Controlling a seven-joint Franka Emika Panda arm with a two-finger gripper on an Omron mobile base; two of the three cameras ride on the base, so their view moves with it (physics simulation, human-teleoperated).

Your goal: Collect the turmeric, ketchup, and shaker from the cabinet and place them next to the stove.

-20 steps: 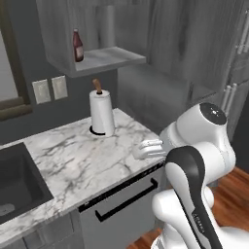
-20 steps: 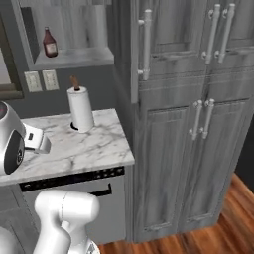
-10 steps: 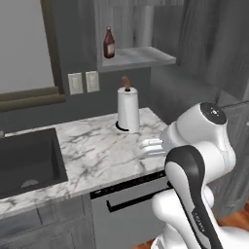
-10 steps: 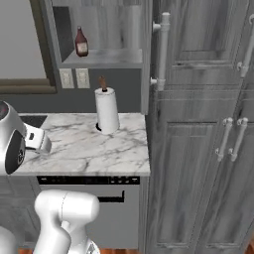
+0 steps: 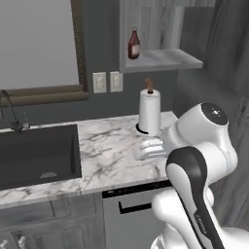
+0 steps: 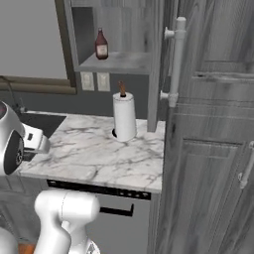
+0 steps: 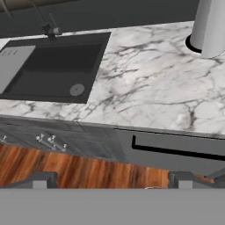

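Item one, the ketchup (image 5: 133,44): I see a slim dark red bottle with a narrow neck, standing upright on the shelf of the cabinet (image 5: 160,59), near the shelf's left end. From the right base view the bottle (image 6: 101,44) stands toward the back left of that same shelf, alone on it as far as I can make out. I cannot pick out a yellow jar or a small shaker on the visible part of the shelf.

Item two, the cabinet: grey frame, pale wood-grain interior, mounted on the wall above the right end of the tabletop (image 5: 109,151), open toward me.

Item three, the paper-towel roll (image 5: 149,112): white, upright on a dark round base, brown knob on top, standing on the marble tabletop directly below the cabinet. In the hand view its lower part (image 7: 211,27) sits at the top right.

Item four, the sink (image 5: 39,153): black basin sunk into the tabletop at the left, with a faucet (image 5: 10,112) behind it. Two pale wall switches (image 5: 107,81) lie between the window frame and the cabinet.

Item five, the end effector (image 7: 112,180): my hand camera shows both dark finger tips (image 7: 39,179) at the bottom, set wide apart with nothing between them, looking over the tabletop edge, a dark drawer handle (image 7: 176,148) and wood floor. The white hand hangs over the tabletop's front, well below the ketchup.

Item six, tall grey cupboard doors (image 6: 213,124) stand at the right.
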